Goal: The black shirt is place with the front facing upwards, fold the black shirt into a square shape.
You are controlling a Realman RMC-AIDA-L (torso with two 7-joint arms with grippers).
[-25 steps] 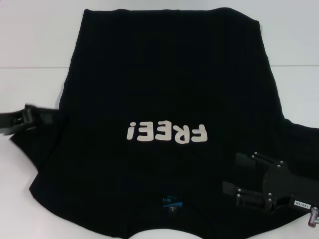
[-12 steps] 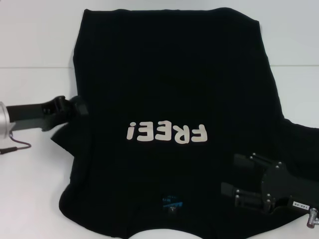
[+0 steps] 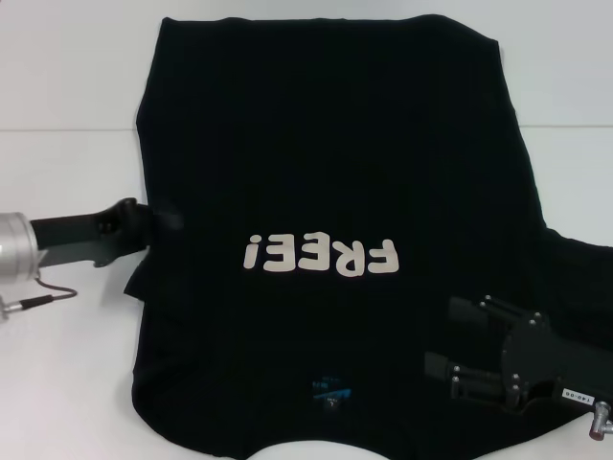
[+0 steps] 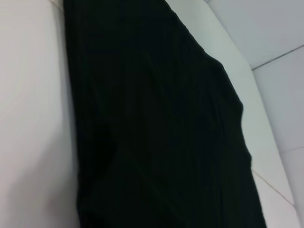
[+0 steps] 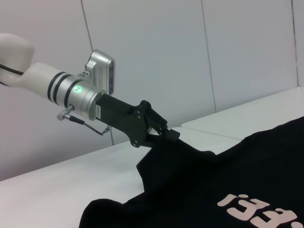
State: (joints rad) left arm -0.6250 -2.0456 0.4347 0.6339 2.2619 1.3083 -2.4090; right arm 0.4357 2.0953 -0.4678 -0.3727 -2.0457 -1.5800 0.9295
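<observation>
Black shirt flat on white desk, lettering up. Left gripper pinching sleeve, lifted by left edge. Right gripper hovers near-right corner, fingers apart, holding nothing.

the head view looks forward and down from above, taking in nearly the whole black shirt spread on the white table; the left gripper enters at the frame's left edge, the right gripper sits at lower right. the left wrist view is very close, angled along the cloth, which fills most of the frame, with table on either side. the right wrist view sits low near the tabletop, looking sideways across the shirt toward the left gripper and a pale wall behind. all three views share the shirt; head and right wrist views share the left gripper.
</observation>
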